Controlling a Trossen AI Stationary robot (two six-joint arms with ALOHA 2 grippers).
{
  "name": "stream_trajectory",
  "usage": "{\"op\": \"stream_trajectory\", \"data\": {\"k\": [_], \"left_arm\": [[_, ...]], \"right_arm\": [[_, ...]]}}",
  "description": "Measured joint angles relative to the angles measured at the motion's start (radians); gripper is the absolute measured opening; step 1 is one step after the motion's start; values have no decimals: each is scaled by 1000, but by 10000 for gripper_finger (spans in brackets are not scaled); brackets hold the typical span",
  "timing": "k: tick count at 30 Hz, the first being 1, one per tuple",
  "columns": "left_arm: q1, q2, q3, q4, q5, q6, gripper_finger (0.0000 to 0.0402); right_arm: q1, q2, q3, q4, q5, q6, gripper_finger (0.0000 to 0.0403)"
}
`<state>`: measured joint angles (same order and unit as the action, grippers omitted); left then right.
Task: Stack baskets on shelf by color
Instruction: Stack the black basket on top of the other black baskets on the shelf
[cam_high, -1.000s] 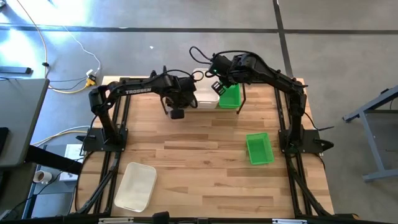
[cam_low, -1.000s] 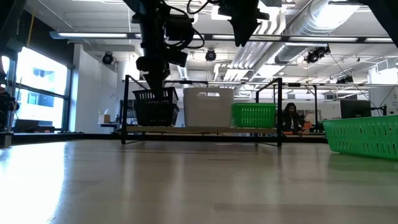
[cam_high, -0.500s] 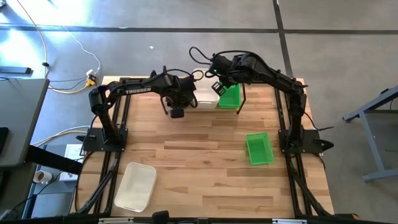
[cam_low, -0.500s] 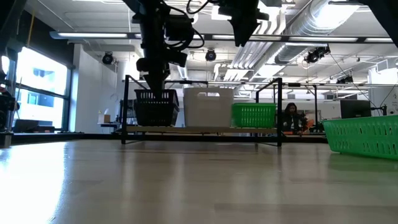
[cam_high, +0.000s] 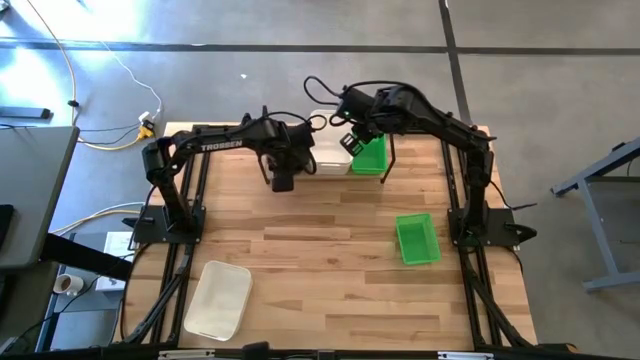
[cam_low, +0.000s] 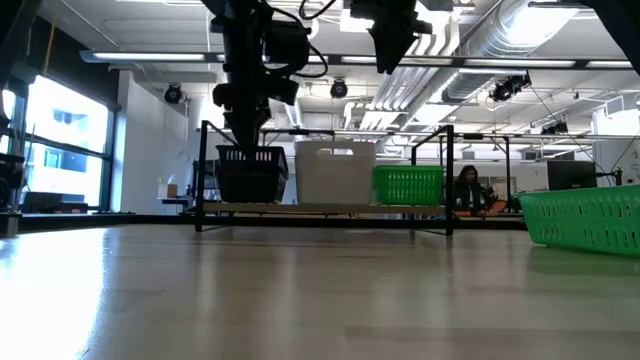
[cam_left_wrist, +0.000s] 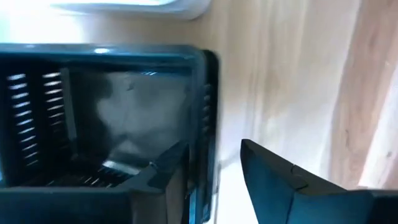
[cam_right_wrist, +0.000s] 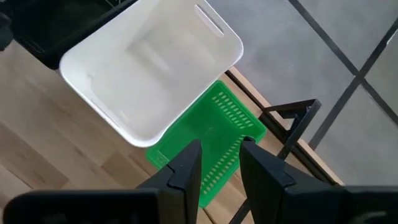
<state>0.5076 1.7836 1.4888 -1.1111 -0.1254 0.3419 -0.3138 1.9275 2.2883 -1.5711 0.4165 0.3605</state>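
The shelf (cam_low: 330, 208) stands at the table's far edge. On it sit a black basket (cam_low: 250, 172) at the left, a white one (cam_low: 335, 172) in the middle and a green one (cam_low: 408, 185) at the right. My left gripper (cam_left_wrist: 214, 144) hangs open over the black basket. One finger is inside it and one outside its side wall (cam_left_wrist: 208, 106). My right gripper (cam_right_wrist: 222, 146) hovers open above the shelf's green basket (cam_right_wrist: 214, 134), with nothing between its fingers.
A second green basket (cam_high: 417, 238) lies on the table at the right, in front of the right arm's base. A white basket (cam_high: 218, 298) lies near the table's front left corner. Bare wood spreads between them and the shelf.
My left gripper has opened and let go of the black basket. The basket hung tilted just above the shelf and now sits level on it.
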Motion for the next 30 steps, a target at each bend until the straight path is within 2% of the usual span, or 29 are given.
{"op": "stream_trajectory", "data": {"k": [2,8,11,30], "left_arm": [[0,0,25,-30,-30,-7,144],[2,-1,120,-128,-33,-9,147],[7,-1,150,-113,-33,-7,142],[62,3,155,-75,-35,-28,131]], "right_arm": [[0,-6,1,0,-1,5,96],[0,-12,2,0,-2,6,96],[0,-12,2,0,-1,2,96],[0,-12,1,0,-1,-2,96]]}}
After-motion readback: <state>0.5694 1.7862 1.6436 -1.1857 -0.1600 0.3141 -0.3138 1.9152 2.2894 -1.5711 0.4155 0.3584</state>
